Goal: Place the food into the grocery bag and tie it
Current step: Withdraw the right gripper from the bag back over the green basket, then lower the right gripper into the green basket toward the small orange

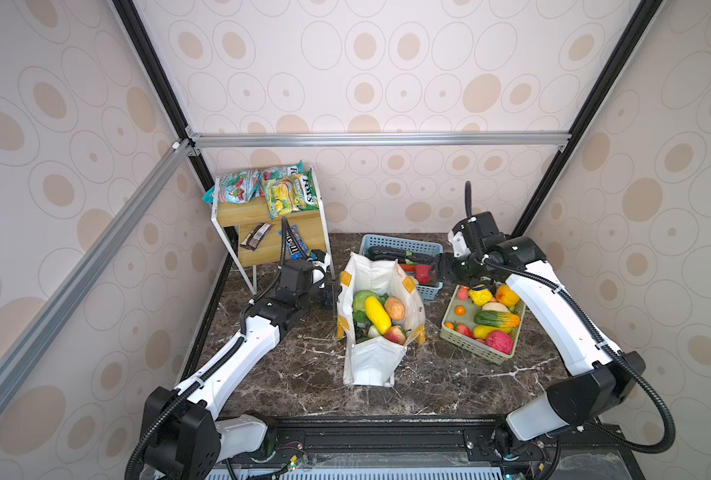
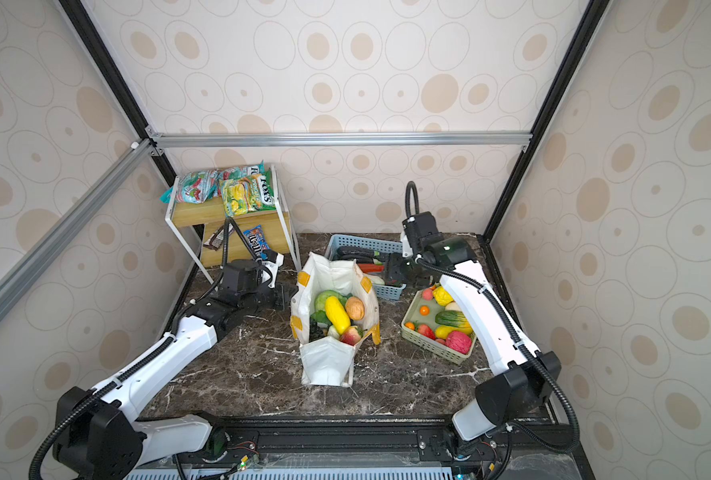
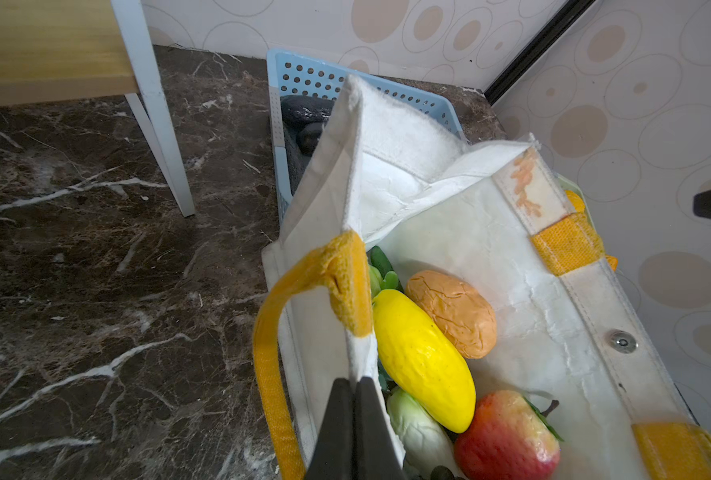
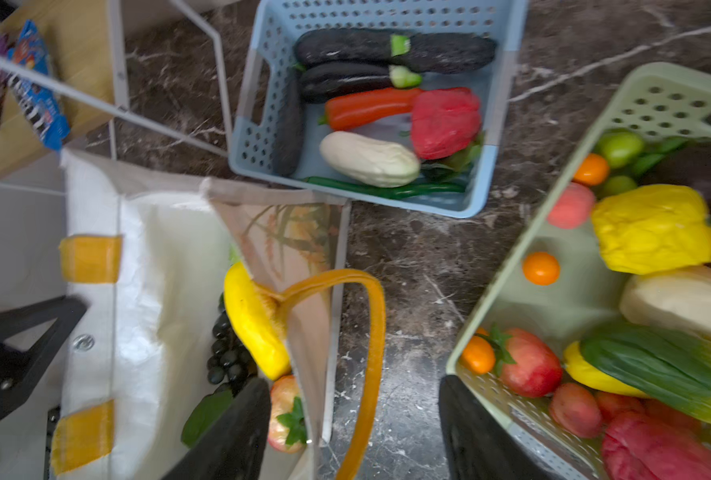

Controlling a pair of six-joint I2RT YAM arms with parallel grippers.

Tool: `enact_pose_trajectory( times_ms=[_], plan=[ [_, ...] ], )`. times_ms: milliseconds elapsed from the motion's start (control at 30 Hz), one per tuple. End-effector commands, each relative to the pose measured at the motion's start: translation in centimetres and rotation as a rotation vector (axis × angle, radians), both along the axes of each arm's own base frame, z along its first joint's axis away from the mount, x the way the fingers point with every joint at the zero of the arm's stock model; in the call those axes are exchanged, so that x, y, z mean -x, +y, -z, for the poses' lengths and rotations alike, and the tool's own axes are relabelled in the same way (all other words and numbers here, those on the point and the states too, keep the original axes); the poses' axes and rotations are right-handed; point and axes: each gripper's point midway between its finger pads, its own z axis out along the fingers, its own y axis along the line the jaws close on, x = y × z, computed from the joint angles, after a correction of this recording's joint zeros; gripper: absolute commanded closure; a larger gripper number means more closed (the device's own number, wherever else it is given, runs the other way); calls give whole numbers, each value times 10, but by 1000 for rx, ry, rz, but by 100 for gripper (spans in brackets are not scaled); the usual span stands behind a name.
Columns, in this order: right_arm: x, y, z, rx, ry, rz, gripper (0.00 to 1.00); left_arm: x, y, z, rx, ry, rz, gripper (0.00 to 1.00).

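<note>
1. Two top views agree: the grocery bag (image 1: 370, 361) (image 2: 324, 361) stands mid-table, mouth up, between the arms. The yellow squash (image 1: 377, 314), brown-orange round one (image 1: 394, 307) and cabbage (image 1: 364, 300) lie inside. The left gripper (image 1: 333, 293) is at the bag's left wall. The right gripper (image 1: 439, 268) hangs over the bag's right-hand rim. Neither pair of jaws is readable from up here. The M&M's packet (image 1: 293, 245) sits on the shelf (image 1: 262, 208), not bagged.
2. Left wrist shows what the top views hide. The left gripper (image 3: 354, 384) has its jaws pinched together on the bag's rim, just beside the left-side handle (image 3: 270, 374).
3. Right wrist is blurred. The right gripper (image 4: 353, 384) is spread wide and empty, with the right-side handle (image 4: 372, 332) looping below between its jaws. This view also shows the grapes (image 4: 229, 353) in the bag.
4. Step, as a judgement: loading, with the left gripper holding the mouth open. The next move likely calls for the right gripper either to fetch more food or to close on that handle for tying; which one cannot be told.
</note>
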Motion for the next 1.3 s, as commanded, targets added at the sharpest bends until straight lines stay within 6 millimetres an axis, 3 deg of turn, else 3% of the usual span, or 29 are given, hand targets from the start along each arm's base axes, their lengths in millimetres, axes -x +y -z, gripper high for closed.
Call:
enact_pose_trajectory(
  times_ms=[0, 133, 300, 667, 1267],
  plan=[
    [6, -54, 30, 98, 96, 156, 34, -6, 0, -13, 5, -36, 3, 97],
    [9, -88, 51, 175, 133, 246, 36, -5, 0, -11, 9, -34, 5, 98],
    [8, -109, 75, 203, 166, 308, 38, -5, -2, -10, 17, -29, 12, 99],
    [-3, -110, 133, 175, 255, 302, 47, -6, -3, -10, 16, -27, 14, 100],
    [-15, -103, 186, 165, 326, 257, 48, -6, -3, -8, 24, -25, 8, 100]
  ],
)
